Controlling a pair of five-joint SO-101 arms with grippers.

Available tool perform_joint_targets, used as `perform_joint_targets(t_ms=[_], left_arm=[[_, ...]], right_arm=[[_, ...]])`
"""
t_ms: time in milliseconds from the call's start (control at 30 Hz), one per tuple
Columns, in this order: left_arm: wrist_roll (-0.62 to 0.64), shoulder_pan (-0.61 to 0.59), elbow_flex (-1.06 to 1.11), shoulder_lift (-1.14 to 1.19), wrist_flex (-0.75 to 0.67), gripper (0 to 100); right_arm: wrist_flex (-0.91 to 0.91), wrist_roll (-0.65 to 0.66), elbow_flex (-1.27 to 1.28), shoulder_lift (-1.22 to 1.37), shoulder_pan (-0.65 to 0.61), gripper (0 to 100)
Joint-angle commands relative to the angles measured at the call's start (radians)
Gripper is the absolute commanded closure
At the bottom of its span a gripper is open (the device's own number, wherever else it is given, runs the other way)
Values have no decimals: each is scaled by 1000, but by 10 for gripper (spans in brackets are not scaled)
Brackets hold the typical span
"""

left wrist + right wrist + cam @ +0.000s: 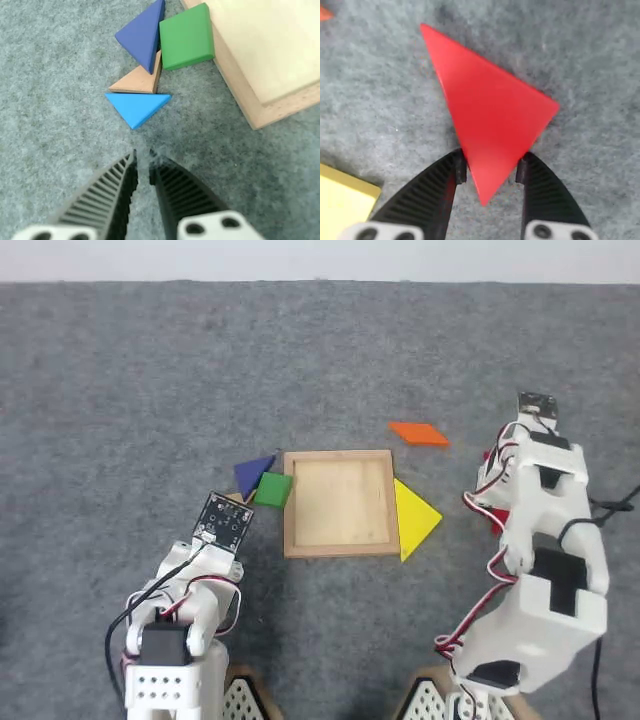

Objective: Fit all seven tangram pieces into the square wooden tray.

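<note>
Right tool is clamped on one corner of the red triangle, a jaw pressing each slanted edge, with the piece lying flat on the grey tabletop. Left tool hangs above the tabletop, jaws all but closed and holding nothing.

One square tray sits mid-table with nothing in it. All seven pieces lie outside it: five triangles, one square and one slanted four-sided piece. The yellow triangle touches the tray's side nearest the right arm. On the opposite side are the dark blue triangle, the green square against the tray's edge, the light blue triangle and the tan triangle. The orange slanted piece lies apart, beyond the tray's far corner.

These look like thin painted wood: light, stiff and probably slick. A tapering corner may squirt out of a pinch, so gripping across the thickness, or across parallel edges where a piece has them, seems safer.
</note>
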Motion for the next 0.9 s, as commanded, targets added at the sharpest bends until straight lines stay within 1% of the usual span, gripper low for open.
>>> perform_joint_targets(t_ms=[0, 67, 133, 200, 333, 467, 600, 867], left_arm=[[3, -3, -8, -3, 5, 958], [3, -3, -8, -3, 5, 958], [3, -3, -8, -3, 5, 958], [3, -3, -8, -3, 5, 958], [3, -3, -8, -3, 5, 958], [3, -3, -8, -3, 5, 958], [3, -3, -8, -3, 5, 958], [3, -3, -8, -3, 5, 958]], right_arm=[[97, 91, -140, -2, 18, 790], [145, 109, -207, 5, 38, 725], [154, 143, -242, 8, 47, 674], [143, 155, -249, 8, 45, 651], [84, 155, -245, 24, 36, 660], [56, 160, -250, 97, 12, 663], [54, 160, -252, 131, -18, 663], [82, 150, -245, 82, -39, 663]])
